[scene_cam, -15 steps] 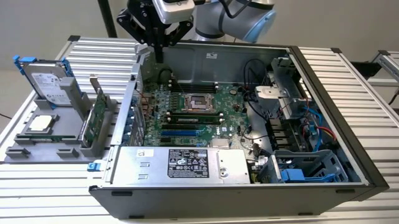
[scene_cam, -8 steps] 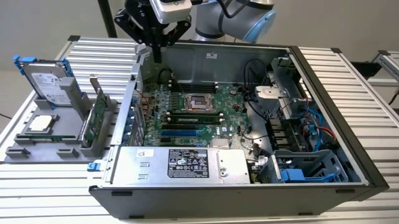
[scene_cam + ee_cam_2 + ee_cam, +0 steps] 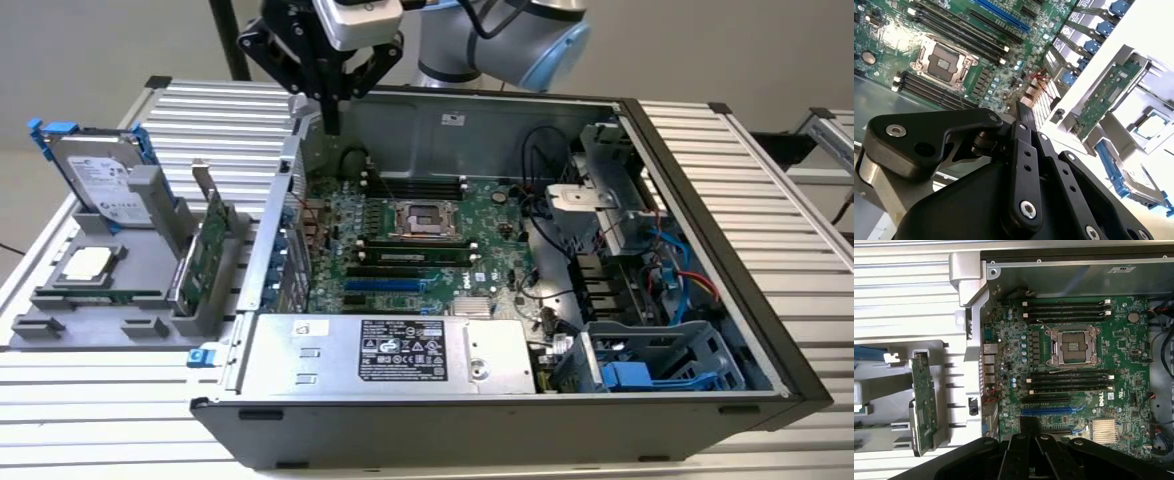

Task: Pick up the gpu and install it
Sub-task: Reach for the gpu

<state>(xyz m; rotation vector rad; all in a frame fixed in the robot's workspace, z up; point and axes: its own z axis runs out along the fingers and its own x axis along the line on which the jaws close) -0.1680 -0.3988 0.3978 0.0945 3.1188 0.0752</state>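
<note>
My end effector [image 3: 327, 118] hangs over the back corner of the open computer case [image 3: 694, 150], on the exterior view's left. It is clenched and it has nothing in it. The card [image 3: 211, 255] I have to pick up is not in my grip. It stands on its edge in the grey holder [image 3: 94, 325] on the bench [image 3: 107, 380], just beside the case wall, with its silver end sticking up at the far end. In the first wrist view I see the card [image 3: 924, 400] from above as a thin green strip outside the case. The drive in the blue frame [image 3: 100, 175] stands in the same holder, farther from the case, and that is not my thing. I think the job is at its very start, because the card is untouched and the long blue slot [image 3: 387, 285] on the big green board [image 3: 400, 250] is bare. To do the pick-up well, I think I should line up right over the thin top edge and come down straight. I should squeeze the flat sides, not the little parts. The case wall is close, so I must be careful not to bump it.
</note>
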